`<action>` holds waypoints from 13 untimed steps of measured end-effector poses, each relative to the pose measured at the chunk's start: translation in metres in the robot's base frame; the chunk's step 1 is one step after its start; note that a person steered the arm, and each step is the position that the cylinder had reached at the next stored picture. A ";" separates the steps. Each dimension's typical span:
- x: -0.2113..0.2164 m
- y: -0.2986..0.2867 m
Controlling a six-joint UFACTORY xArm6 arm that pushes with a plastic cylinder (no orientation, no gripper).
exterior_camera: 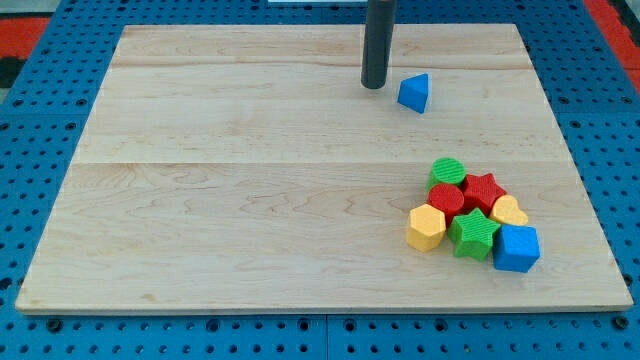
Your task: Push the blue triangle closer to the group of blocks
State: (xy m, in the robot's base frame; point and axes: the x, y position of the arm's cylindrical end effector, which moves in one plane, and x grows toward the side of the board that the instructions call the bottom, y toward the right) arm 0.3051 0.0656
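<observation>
The blue triangle [414, 92] lies alone near the view's top, right of centre, on the wooden board [250, 180]. My tip [374, 86] stands just to its left, a small gap apart. The group of blocks sits at the view's lower right: a green round block [447, 170], a red round block [446, 199], a red star [484, 189], a yellow block [511, 211], a yellow hexagon [426, 227], a green star [474, 234] and a blue cube [517, 248]. They are packed tight together.
The board lies on a blue perforated table [40, 120]. The board's right edge runs close to the group.
</observation>
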 end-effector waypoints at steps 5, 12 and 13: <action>-0.019 0.065; 0.049 0.030; 0.076 0.026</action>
State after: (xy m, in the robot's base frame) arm 0.3813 0.0921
